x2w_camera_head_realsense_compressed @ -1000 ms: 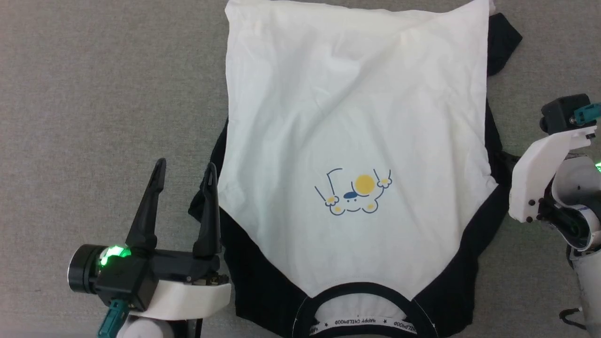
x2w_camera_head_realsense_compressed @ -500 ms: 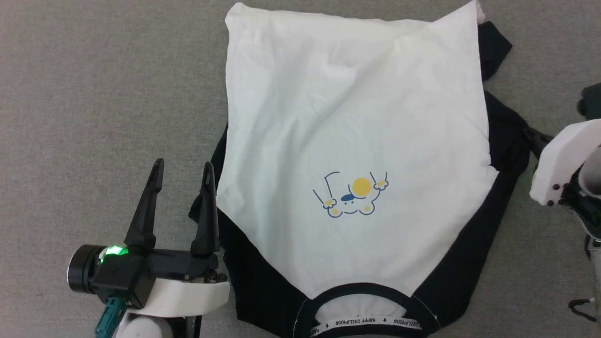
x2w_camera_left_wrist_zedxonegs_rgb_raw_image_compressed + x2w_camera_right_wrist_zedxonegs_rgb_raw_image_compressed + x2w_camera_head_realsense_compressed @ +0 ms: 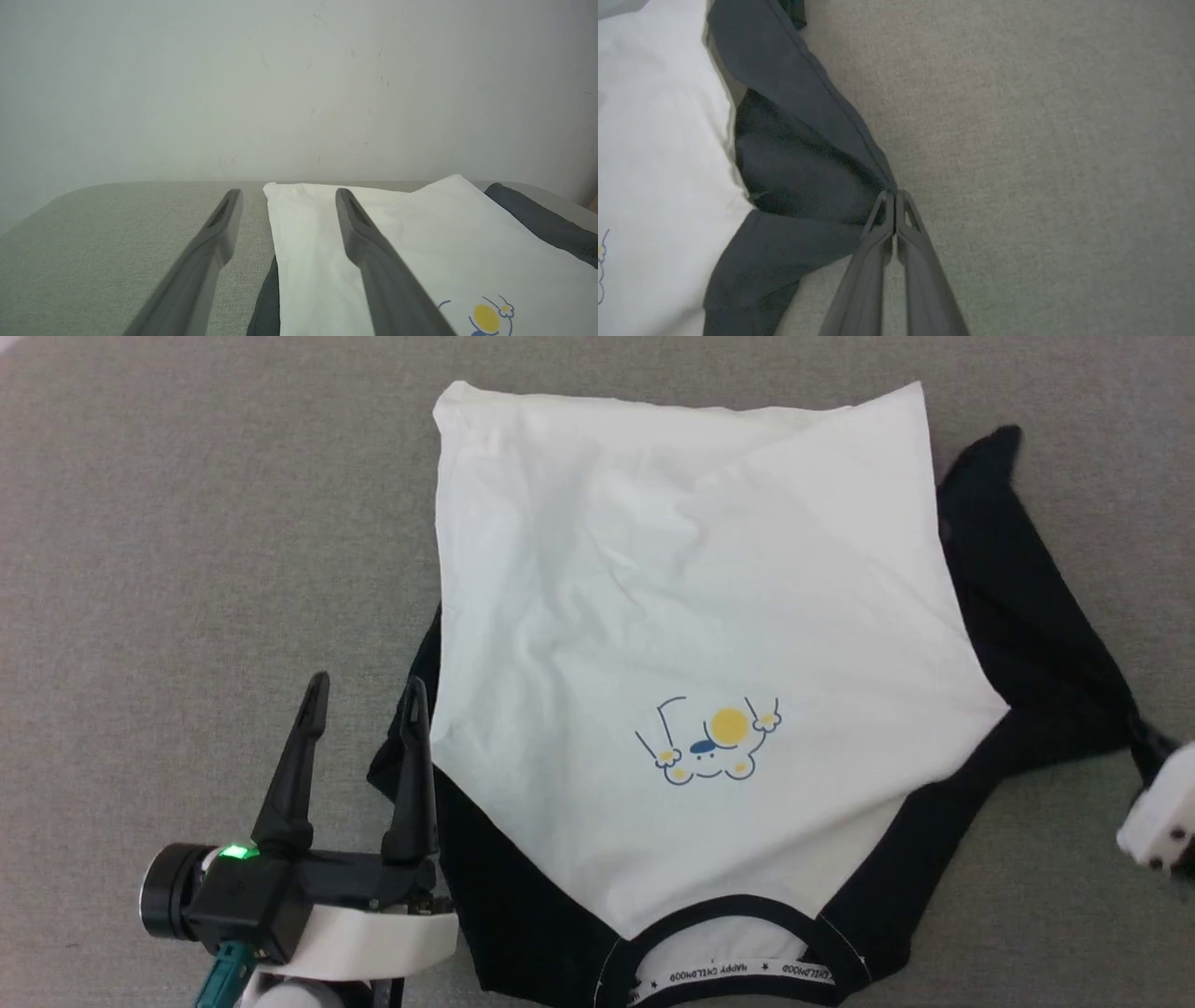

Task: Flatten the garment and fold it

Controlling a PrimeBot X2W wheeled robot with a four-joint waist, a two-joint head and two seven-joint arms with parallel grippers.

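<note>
left end effector (image 3: 367,681) — long black fingers (image 3: 291,775) | white wrist shell (image 3: 373,938) | green LED (image 3: 238,851) | teal connector (image 3: 219,975)

So the shirt (image 3: 691,616) lies flat on the surface (image 3: 187,523), collar (image 3: 738,903) nearest the robot, hem (image 3: 672,413) farthest. The left gripper (image 3: 366,681) sits just off its left side, and the right gripper (image 3: 893,196) touches the right sleeve (image 3: 1027,625) at the far right.

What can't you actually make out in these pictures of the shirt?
Head view: the garment's sleeve beside the left gripper, mostly tucked underneath.
Head view: the collar, cut by the bottom edge.
Right wrist view: how much cloth the right gripper pinches; its shut fingers cover it.
Left wrist view: the print, cut by the bottom edge.
</note>
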